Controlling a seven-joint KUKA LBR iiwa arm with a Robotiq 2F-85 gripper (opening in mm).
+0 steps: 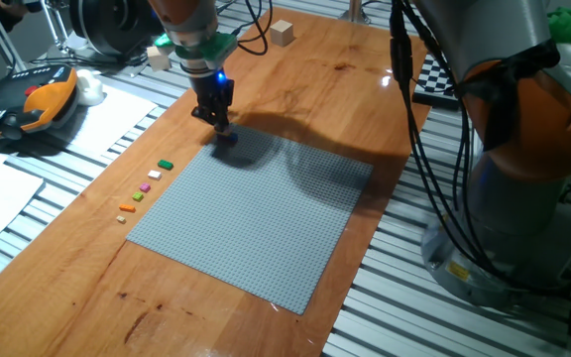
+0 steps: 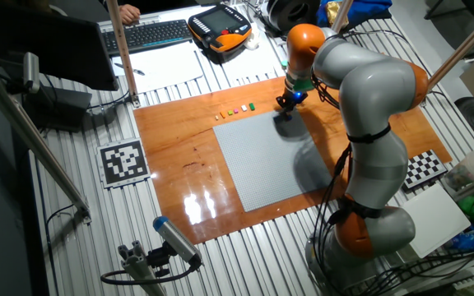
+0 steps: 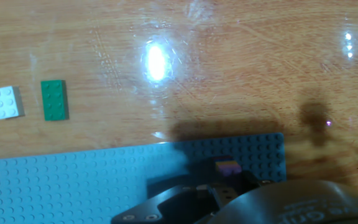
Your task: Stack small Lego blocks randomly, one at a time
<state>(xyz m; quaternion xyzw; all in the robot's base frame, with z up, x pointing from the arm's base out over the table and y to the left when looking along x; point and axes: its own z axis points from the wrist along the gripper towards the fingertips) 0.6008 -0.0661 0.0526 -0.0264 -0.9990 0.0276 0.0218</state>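
Gripper: hanging over the baseplate's 12 o'clock corner, jaw closed on a block.
Blocks: pinkish block sitting at the fingertips; green block and white block waiting around 10 o'clock.
Tip: I'd be pressing straight down, studs lined up.

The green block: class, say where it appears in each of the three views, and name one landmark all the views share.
One fixed view: green block, left, far end of the block row.
Other fixed view: top centre, right end of the row.
Hand view: left, beside the white block.
Shared landmark: the grey baseplate.
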